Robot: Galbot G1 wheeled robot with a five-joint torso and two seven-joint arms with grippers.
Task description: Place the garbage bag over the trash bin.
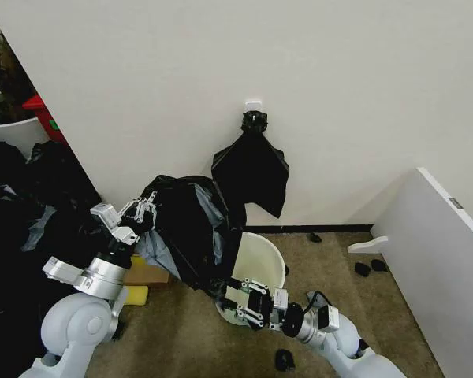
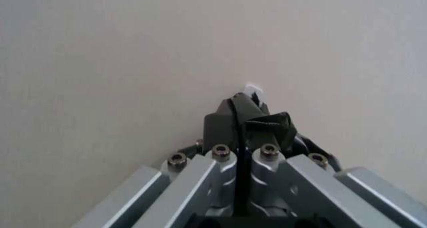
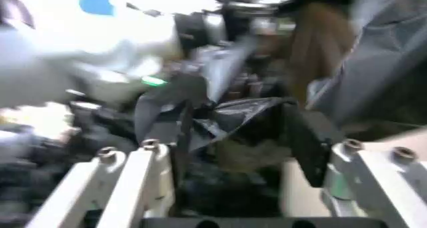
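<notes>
Garbage bag (image 1: 185, 228) hangs stretched between both grippers: left gripper (image 1: 139, 211) pinches it high, right gripper (image 1: 244, 298) opens around its lower edge at the trash bin (image 1: 262, 260) rim.

Brown carpeted floor (image 1: 339, 268) fills the lower middle and lower right of the head view, meeting the white wall along a dark baseboard. The trash bin (image 1: 262, 260) sits on it at lower center, upright with its opening facing up. Small dark scraps lie scattered: one near the baseboard (image 1: 314, 237), two at right beside a white panel (image 1: 369, 267), one at the bottom edge (image 1: 284, 360). A flat white piece (image 1: 367, 245) lies at right. Yellow blocks (image 1: 146, 273) rest on the floor at lower left, beside a heap of black plastic (image 1: 31, 236) covering the left side.
</notes>
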